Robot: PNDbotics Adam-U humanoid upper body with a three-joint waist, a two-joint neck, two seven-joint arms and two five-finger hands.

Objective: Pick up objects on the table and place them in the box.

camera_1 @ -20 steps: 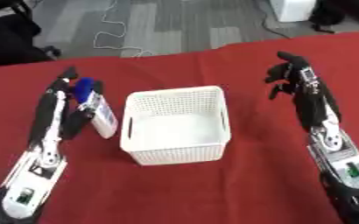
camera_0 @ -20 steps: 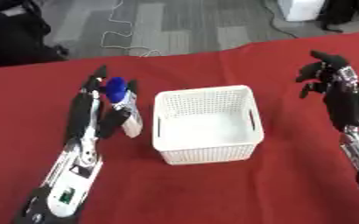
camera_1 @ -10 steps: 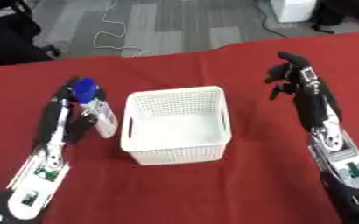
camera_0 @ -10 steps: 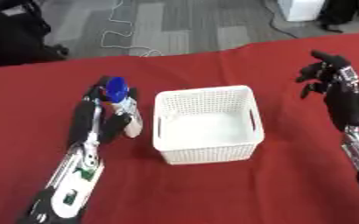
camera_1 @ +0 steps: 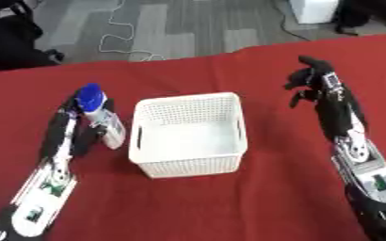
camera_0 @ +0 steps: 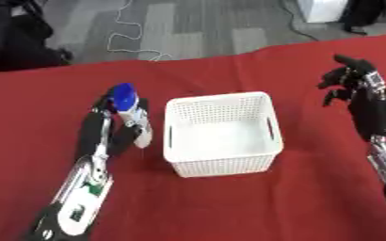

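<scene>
On the left of the red tabletop [camera_0: 229, 207], the left robot hand [camera_0: 106, 123] grips a white bottle with a blue cap [camera_0: 131, 114], tilted just beside the white basket [camera_0: 221, 133]. The basket sits mid-table, nothing inside it. Far right, the right robot hand [camera_1: 313, 81] hovers with fingers loosely curled, holding nothing.

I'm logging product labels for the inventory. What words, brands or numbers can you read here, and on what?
None can be read.
Bottle with the blue cap, held in the left hand: any label is too blurred to read.
White basket: no text.
Green patches on the left forearm: too small to read.
</scene>
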